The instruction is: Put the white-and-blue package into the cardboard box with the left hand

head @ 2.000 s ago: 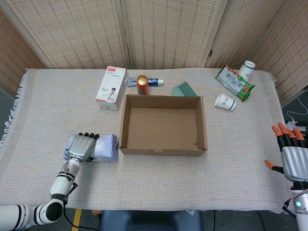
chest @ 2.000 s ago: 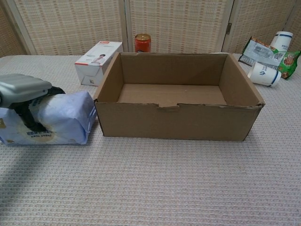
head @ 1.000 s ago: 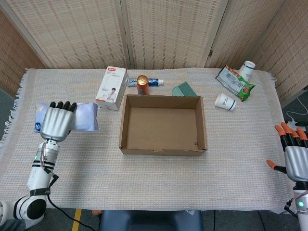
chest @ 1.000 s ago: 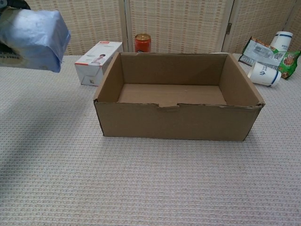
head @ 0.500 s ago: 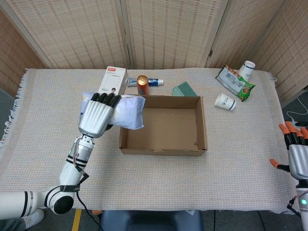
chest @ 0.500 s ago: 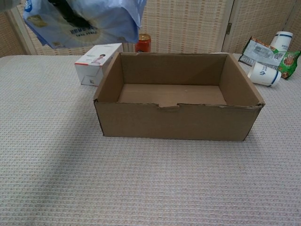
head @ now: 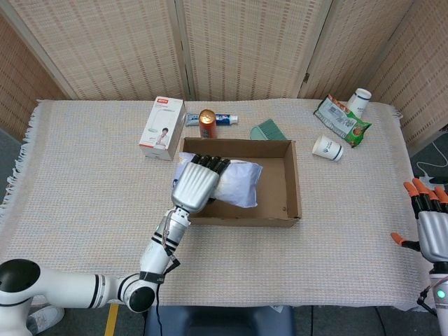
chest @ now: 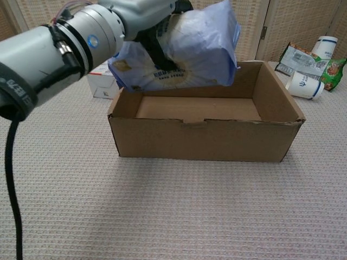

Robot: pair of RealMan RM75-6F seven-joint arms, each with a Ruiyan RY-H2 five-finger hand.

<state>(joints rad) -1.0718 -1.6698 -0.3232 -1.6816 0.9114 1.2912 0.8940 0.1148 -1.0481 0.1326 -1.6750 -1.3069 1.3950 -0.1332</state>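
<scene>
Left robot hand (head: 198, 184) grasps the white-and-blue package (head: 234, 183), held above the cardboard box (head: 292, 183), over its left half, long axis across the box. Right robot hand (head: 432, 231) released, far right, well apart.

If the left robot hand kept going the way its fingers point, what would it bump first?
Probably the woven screen behind the table; the left robot hand holds the white-and-blue package above the cardboard box, so it may pass over.
</scene>
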